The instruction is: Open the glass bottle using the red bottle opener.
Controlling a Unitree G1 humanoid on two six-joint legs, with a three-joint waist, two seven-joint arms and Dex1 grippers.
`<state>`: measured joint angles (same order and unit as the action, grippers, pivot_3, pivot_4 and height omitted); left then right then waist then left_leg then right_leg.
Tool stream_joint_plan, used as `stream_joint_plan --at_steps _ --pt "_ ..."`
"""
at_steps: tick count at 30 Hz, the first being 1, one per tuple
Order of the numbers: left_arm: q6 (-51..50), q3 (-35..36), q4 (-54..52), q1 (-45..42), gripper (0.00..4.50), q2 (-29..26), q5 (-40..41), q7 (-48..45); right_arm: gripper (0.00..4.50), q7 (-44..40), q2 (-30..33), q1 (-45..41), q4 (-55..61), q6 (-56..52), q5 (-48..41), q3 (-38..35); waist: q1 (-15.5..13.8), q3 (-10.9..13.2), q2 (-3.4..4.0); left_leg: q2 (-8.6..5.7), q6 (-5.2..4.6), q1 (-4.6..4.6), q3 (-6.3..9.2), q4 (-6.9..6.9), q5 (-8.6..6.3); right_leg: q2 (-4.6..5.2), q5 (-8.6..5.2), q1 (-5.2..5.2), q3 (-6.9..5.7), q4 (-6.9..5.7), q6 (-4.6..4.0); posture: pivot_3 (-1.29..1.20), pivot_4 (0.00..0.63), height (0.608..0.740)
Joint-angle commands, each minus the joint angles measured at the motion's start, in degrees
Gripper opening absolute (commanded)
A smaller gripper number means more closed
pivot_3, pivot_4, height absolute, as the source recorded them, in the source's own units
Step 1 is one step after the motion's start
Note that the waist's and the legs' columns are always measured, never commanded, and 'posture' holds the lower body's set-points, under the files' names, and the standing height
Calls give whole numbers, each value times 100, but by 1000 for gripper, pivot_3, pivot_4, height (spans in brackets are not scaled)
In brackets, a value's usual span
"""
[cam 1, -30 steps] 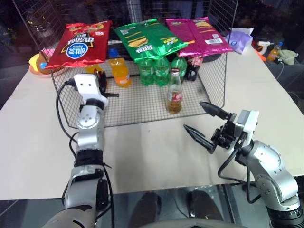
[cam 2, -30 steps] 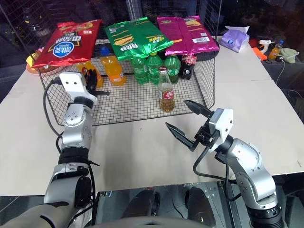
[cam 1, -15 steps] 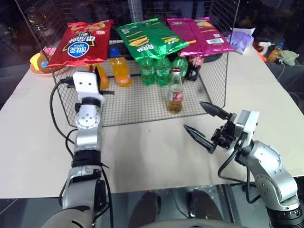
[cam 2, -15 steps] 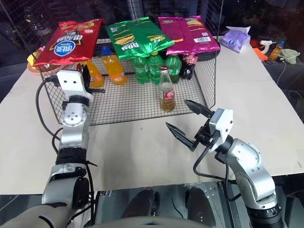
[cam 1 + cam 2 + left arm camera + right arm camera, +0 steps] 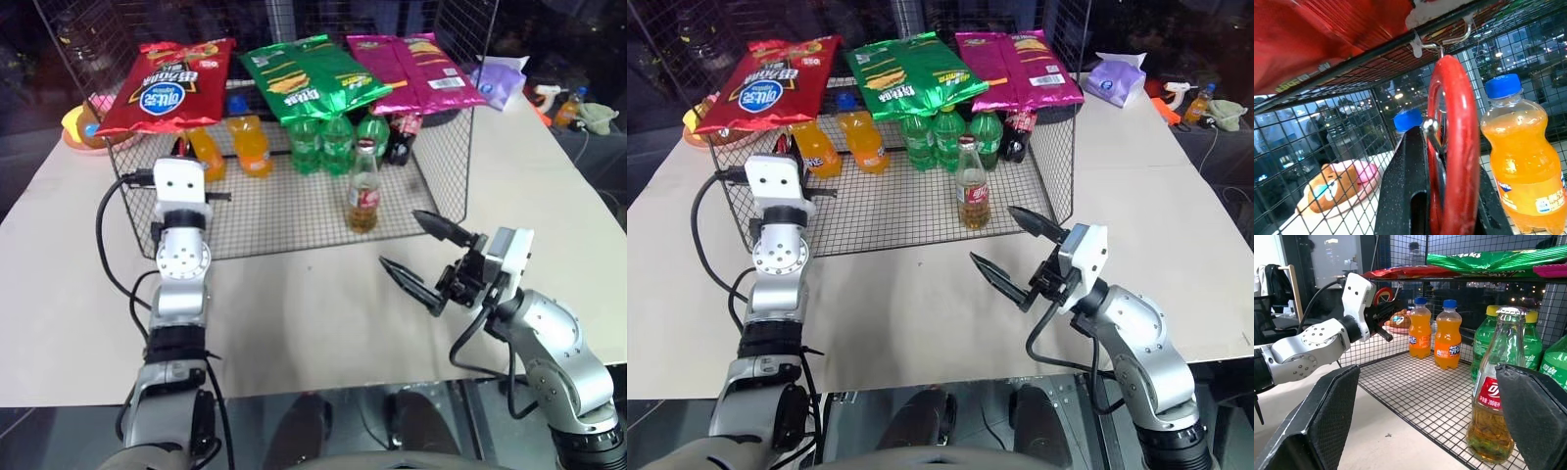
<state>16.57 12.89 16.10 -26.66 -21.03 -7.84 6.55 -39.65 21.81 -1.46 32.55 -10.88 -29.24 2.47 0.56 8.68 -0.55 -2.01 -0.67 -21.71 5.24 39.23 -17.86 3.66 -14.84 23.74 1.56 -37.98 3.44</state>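
The glass bottle stands upright on the wire rack's floor near its front right, capped, with amber liquid and a red label. My left gripper is shut on the red bottle opener, held at the rack's front left corner. The opener's ring sits just below a metal hook under the shelf. My right gripper hangs open over the table in front of the bottle, nothing between its fingers. The bottle shows close between them in the right wrist view.
Chip bags, red, green and pink, lie on the rack's top shelf. Below stand two orange soda bottles, green bottles and a dark cola bottle. A plush toy lies left of the rack.
My left hand has drawn back toward me and slightly up with the opener, and its wrist has rolled upright. The right arm and the bottle have not moved.
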Motion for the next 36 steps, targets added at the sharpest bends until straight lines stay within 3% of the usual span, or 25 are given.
stream_joint_plan --at_steps 1,14,33,36 --pt "-1 23 -567 102 66 18 -167 231 4500 -42 20 -35 49 140 -19 -49 2 0 0 0 0 -1 1 0 0 0 0 0 0 0 0 0 150 740" --pt "-473 80 -1112 193 66 45 -722 813 4500 -107 1 43 -74 259 -6 -29 -3 -1 -2 -2 0 -3 2 1 0 0 0 1 -2 -2 0 0 150 740" --pt "-1528 -370 -1387 209 66 -248 -2857 2088 4500 -137 -41 51 -187 358 65 -4 -3 -3 -5 -4 0 -2 1 1 0 0 0 2 0 -5 0 0 150 740" --pt "-1567 -365 -1416 261 66 -196 -2865 2186 4500 -139 -61 48 -206 374 77 13 -3 -4 -5 -4 0 -2 1 2 0 1 0 2 0 -6 0 0 150 740"
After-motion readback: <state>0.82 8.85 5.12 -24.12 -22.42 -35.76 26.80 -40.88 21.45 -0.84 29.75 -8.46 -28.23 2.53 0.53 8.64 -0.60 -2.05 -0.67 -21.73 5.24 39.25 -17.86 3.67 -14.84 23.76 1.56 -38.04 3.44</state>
